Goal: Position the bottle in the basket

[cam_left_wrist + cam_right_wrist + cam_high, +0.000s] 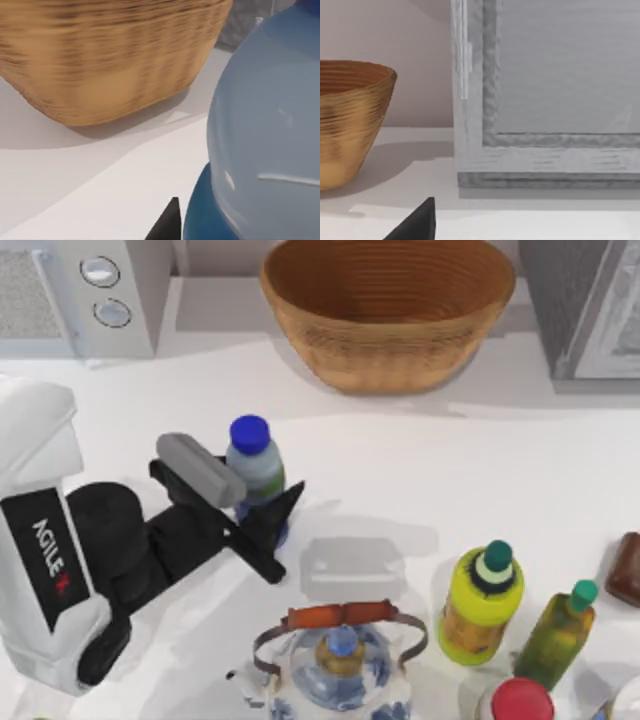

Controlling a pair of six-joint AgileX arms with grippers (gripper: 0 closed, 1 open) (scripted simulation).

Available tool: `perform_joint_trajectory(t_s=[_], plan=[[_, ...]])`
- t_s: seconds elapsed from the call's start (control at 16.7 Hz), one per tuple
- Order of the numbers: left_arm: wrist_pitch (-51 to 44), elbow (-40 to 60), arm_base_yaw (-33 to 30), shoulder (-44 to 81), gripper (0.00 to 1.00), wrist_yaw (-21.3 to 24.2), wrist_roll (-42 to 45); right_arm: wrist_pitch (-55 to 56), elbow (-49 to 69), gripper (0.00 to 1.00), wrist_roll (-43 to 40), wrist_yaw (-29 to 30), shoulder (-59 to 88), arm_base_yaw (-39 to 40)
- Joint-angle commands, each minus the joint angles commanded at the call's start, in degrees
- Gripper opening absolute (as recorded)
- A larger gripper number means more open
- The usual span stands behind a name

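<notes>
Far left of the top view: a microwave (pixel 100 295) is stood at the back edge of the white table (pixel 480 470). Below it the left AgileX arm (pixel 50 570) is reached toward the centre. The left gripper (pixel 262 508) is set around the bottle (pixel 256 465), one finger seen on each side of its body and closed against it; the bottle is held upright, blue cap up, left of table centre. In the left wrist view the bottle's pale label and dark blue lower part (pixel 265 150) are seen very close, with the basket (pixel 110 60) beyond, apart from it.

Centre back: the basket (pixel 388 315) is stood upright, well apart from the bottle. Centre front: a blue-and-white kettle (pixel 340 670).

Right front: a yellow-green bottle (pixel 482 602), an olive bottle (pixel 558 632), a red-capped item (pixel 520 700). Right back: a grey cabinet (pixel 585 305).

Right wrist view: one dark fingertip (pixel 417 222) is seen; how far the right gripper is opened cannot be told.
</notes>
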Motion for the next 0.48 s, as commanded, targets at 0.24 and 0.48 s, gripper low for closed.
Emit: perform_joint_trajectory(t_s=[0.24, 0.48], plan=[[-4.65, -2.09, 2.2, -5.78, 0.0, 2.3, 0.37, 0.0, 0.0, 1.0, 0.0, 0.0, 0.0, 0.0], [-13.87, -6.55, 6.05, -18.98, 0.0, 6.44, 1.05, 0.0, 0.0, 1.0, 0.0, 0.0, 0.0, 0.0]])
